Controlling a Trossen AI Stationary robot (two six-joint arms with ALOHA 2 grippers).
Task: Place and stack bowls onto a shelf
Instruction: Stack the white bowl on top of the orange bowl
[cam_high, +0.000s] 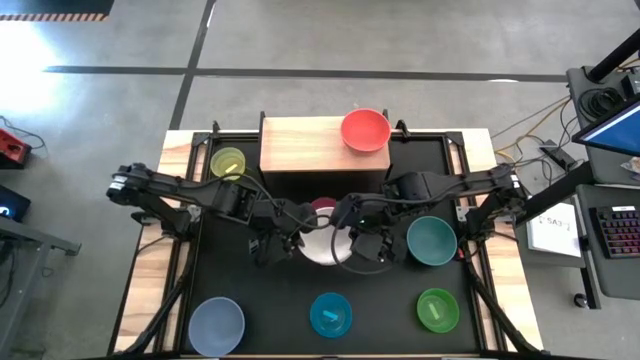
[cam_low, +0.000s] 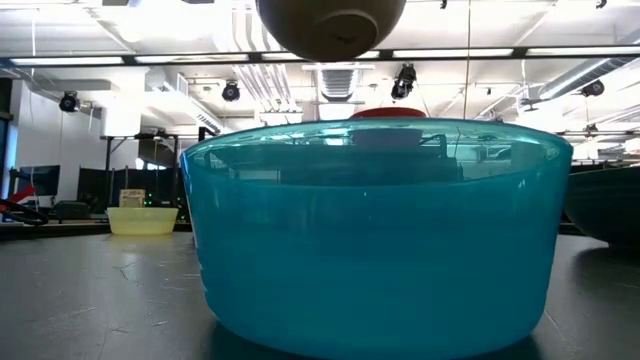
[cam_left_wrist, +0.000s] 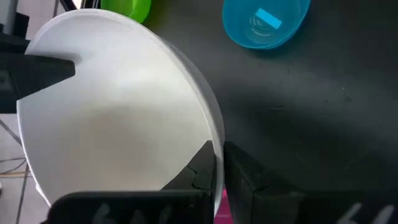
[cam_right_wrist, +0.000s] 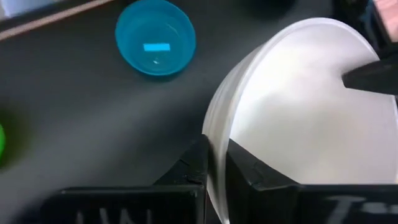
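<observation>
A white bowl (cam_high: 325, 247) hangs mid-table between both grippers, and in the low view its underside (cam_low: 331, 24) is well above the table. My left gripper (cam_high: 297, 243) is shut on its left rim. My right gripper (cam_high: 352, 243) is shut on its right rim. A magenta bowl (cam_high: 323, 206) stands on the table just beyond it. A red bowl (cam_high: 365, 130) stands upright on the right part of the light-wood shelf (cam_high: 300, 145). My left gripper (cam_left_wrist: 217, 155) pinches the white bowl's rim (cam_left_wrist: 216, 134) on its left side, one finger (cam_left_wrist: 199, 171) inside the bowl and one outside. It comes from the table's left. The bowl is lifted clear of the table. My right gripper (cam_right_wrist: 214, 152) pinches the white bowl's rim (cam_right_wrist: 214, 127) on the opposite, right side, one finger (cam_right_wrist: 249, 168) inside and one outside. It comes from the table's right. The bowl hangs clear between the two holds.
A yellow-green bowl (cam_high: 228, 162) stands left of the shelf, a teal bowl (cam_high: 431, 240) right of my right gripper. Along the near edge stand a lavender-blue bowl (cam_high: 217, 325), a bright blue bowl (cam_high: 331, 315) and a green bowl (cam_high: 437, 310). The bright blue bowl (cam_low: 375, 240) fills the low view.
</observation>
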